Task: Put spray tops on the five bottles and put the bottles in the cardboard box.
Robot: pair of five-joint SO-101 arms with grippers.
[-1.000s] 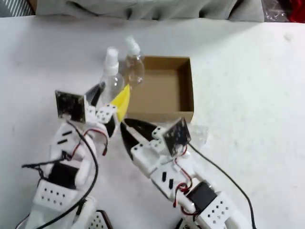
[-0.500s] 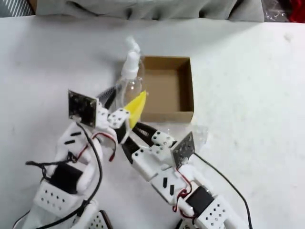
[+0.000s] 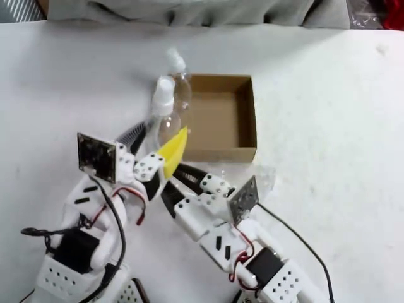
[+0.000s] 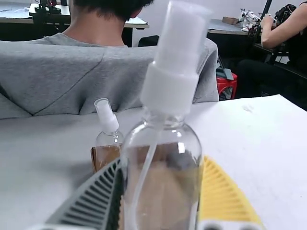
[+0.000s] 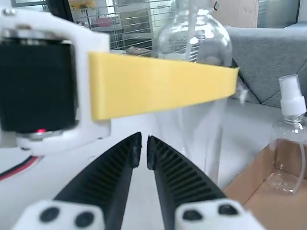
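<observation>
A clear bottle [image 3: 162,121] with a white spray top [image 3: 164,95] is held upright above the table, just left of the cardboard box [image 3: 247,113]. My left gripper [image 3: 161,131] is shut on its body, which sits between the yellow finger [image 4: 221,191] and the grey finger [image 4: 91,201] in the left wrist view. A second capped bottle [image 3: 178,82] stands at the box's far left corner; whether it is inside I cannot tell. My right gripper [image 5: 144,140] is shut with nothing in it, low on the table just in front of the held bottle [image 5: 196,96].
A clear bottle lies on its side on the table by the right arm, in front of the box. A person in grey sits behind the table's far edge [image 4: 57,76]. White tabletop stretches to the right of the box [image 3: 328,126].
My left gripper carried the bottle right toward the box, then drew back a little toward the near side. The right arm shifted slightly back and its wrist turned.
</observation>
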